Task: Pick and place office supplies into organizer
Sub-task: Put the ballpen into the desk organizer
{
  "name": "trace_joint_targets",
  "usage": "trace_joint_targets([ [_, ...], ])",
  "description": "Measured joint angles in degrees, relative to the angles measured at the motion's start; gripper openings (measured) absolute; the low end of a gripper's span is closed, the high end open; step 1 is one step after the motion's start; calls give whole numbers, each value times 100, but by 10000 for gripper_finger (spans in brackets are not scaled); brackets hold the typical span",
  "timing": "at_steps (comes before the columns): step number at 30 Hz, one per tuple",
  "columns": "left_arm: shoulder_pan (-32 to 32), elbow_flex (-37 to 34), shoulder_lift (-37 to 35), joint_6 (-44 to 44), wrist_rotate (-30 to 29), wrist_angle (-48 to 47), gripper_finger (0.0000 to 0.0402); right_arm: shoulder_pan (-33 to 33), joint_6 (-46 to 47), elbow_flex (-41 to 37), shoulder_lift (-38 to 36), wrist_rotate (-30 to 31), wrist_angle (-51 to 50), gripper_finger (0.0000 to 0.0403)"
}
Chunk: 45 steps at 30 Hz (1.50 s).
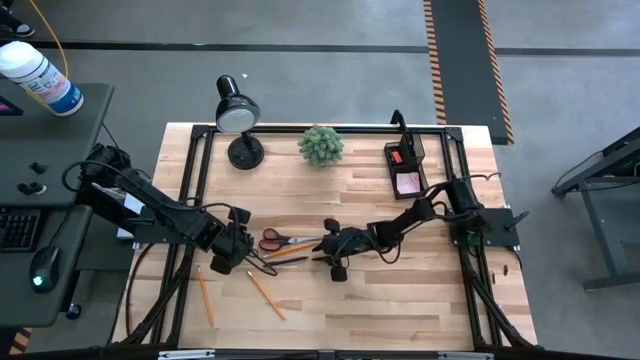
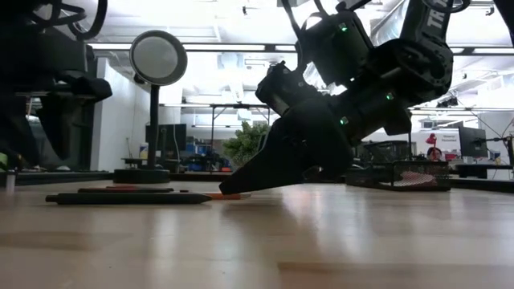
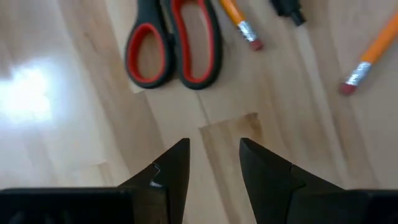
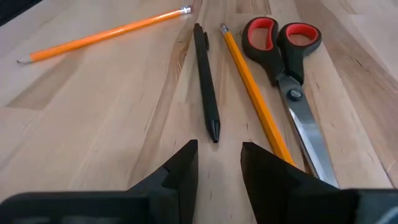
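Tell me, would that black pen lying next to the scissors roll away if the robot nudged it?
Probably a bit: the black pen looks round and slim on smooth bare wood. Its clip may stop it after part of a turn. It looks stiff and light, so it should lift without bending, though its narrow, glossy body could slip between the fingers.

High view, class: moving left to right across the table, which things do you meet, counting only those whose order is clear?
Leftmost pencil → left gripper → desk lamp → scissors → plant → right gripper → organizer. The other pencils and the pen overlap between the grippers, so they are left out.
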Motion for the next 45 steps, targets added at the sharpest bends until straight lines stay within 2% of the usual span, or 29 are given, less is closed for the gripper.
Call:
trace_joint_targets([
  [18, 4, 0, 0, 57, 50, 128, 129, -35, 68, 0, 81, -193, 280, 113],
  [23, 4, 0, 0, 110, 47, 180, 129, -95, 166, 172, 526, -405, 627, 113],
  [32, 4, 0, 0, 210, 43, 295, 129, -218, 221, 1120, 1318, -912, 601, 112],
  [35, 4, 0, 0, 210, 43, 295, 129, -221, 202, 1287, 1331, -942, 217, 92],
  [39, 2, 0, 0, 255, 13, 295, 129, -241, 169, 1320, 1341, -1011, 191, 26],
  [45, 2, 0, 0, 254, -106, 295, 129, -253, 250, 1318, 1328, -1137, 202, 29],
])
